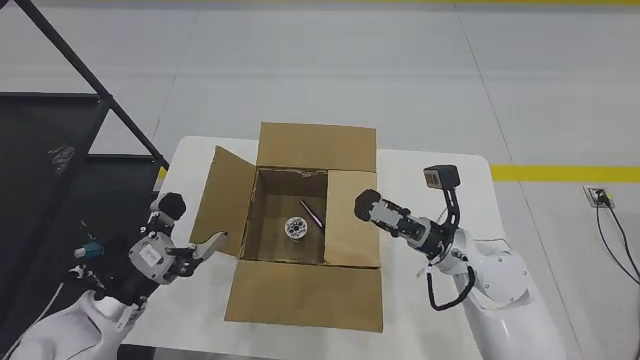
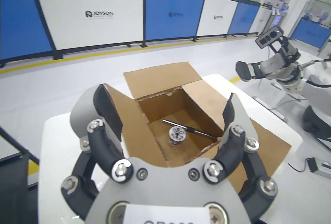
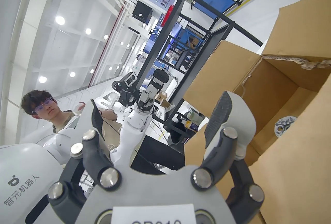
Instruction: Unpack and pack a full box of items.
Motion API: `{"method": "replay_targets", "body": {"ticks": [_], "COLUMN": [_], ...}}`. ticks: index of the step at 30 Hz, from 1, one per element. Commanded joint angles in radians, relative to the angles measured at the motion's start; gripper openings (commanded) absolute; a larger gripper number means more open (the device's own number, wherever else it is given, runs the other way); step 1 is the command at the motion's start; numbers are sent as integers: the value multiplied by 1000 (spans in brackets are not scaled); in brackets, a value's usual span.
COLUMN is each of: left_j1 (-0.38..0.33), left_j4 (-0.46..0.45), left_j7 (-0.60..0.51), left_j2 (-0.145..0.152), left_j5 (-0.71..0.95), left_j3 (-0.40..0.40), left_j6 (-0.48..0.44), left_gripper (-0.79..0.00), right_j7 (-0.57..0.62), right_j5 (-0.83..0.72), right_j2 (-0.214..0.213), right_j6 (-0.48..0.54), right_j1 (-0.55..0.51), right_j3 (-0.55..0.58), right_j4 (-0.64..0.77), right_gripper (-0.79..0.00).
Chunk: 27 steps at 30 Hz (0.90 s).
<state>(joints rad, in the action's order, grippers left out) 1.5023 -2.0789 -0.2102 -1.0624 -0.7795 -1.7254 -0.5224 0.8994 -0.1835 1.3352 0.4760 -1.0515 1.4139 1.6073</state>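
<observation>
An open box (image 1: 303,298) is set at the middle of the table (image 1: 440,175), three flaps spread outward and the right flap lying inward over part of the opening; on its floor a round metal part (image 1: 295,226) is seen, with a thin dark rod (image 1: 312,214) laid just beside it on the far-right side; the left gripper (image 1: 208,247) is held released and empty just beside the left flap, outside the box; the right gripper (image 1: 366,206) is likewise spread and empty, held over the right flap.
</observation>
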Motion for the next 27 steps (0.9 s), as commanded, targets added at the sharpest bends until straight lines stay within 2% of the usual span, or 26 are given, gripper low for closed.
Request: {"method": "replay_targets", "body": {"ticks": [1,7,17,20,23,27], "left_j1": [-63,-251,-251,-243,-291,-401], "left_j4": [24,137,137,150,189,268], "left_j7": [-53,-194,-194,-190,-292,-426], "left_j2": [-1,-15,-15,-17,-20,-32], "left_j5": [38,187,187,245,356,488], "left_j3": [79,298,298,303,344,438], "left_j6": [-2,15,15,43,101,199], "left_gripper": [0,0,0,0,0,0], "right_j7": [-3,-48,-48,-64,-61,-45], "right_j5": [-4,7,7,8,11,0], "right_j2": [-7,-21,-21,-22,-27,-39], "right_j6": [12,31,31,27,35,62], "right_j1": [-27,-100,-100,-109,-121,-148], "right_j3": [34,110,110,108,118,159], "right_j4": [14,49,49,61,72,82], "right_gripper": [0,0,0,0,0,0]}}
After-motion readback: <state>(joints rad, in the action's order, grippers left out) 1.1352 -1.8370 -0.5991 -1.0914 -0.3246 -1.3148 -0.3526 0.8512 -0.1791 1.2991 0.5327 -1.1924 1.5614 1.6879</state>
